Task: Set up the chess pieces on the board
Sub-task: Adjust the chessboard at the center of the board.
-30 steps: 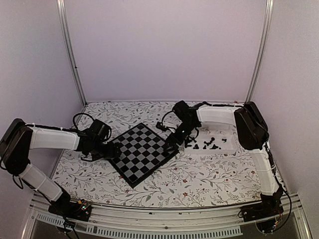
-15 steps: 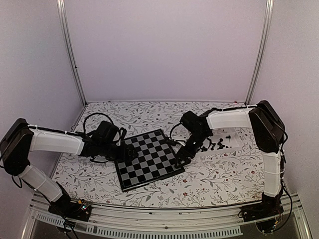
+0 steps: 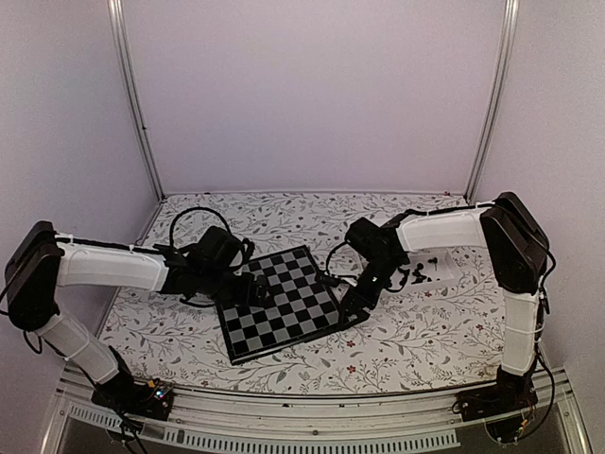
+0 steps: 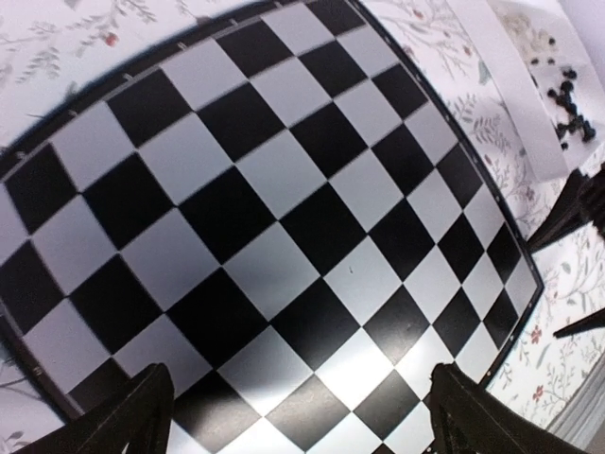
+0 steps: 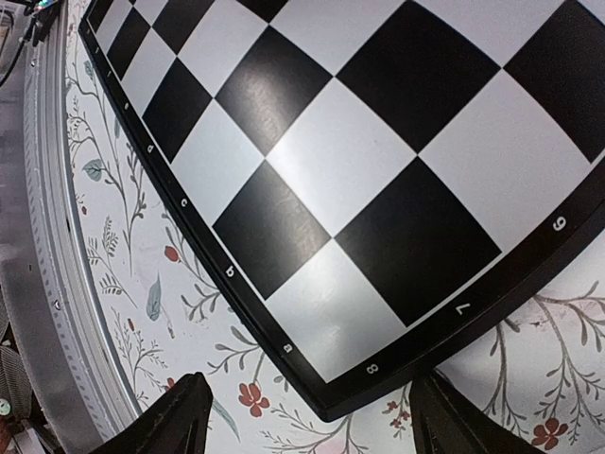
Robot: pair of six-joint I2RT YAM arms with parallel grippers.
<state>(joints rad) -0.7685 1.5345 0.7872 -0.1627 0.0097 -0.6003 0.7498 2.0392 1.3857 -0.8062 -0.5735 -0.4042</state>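
Board (image 3: 284, 307) flat, left tool (image 3: 257, 290) over left edge, right tool (image 3: 352, 305) at right corner

A lab test cell: plain white walls (image 3: 312, 95), aluminium posts (image 3: 134, 104), floral tablecloth (image 3: 406, 333).

A white tray (image 4: 506, 80) lies on the floral tablecloth (image 3: 406, 345).

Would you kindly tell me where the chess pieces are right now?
In the top view, the chess pieces lie in the white tray on the right side, beside the board.
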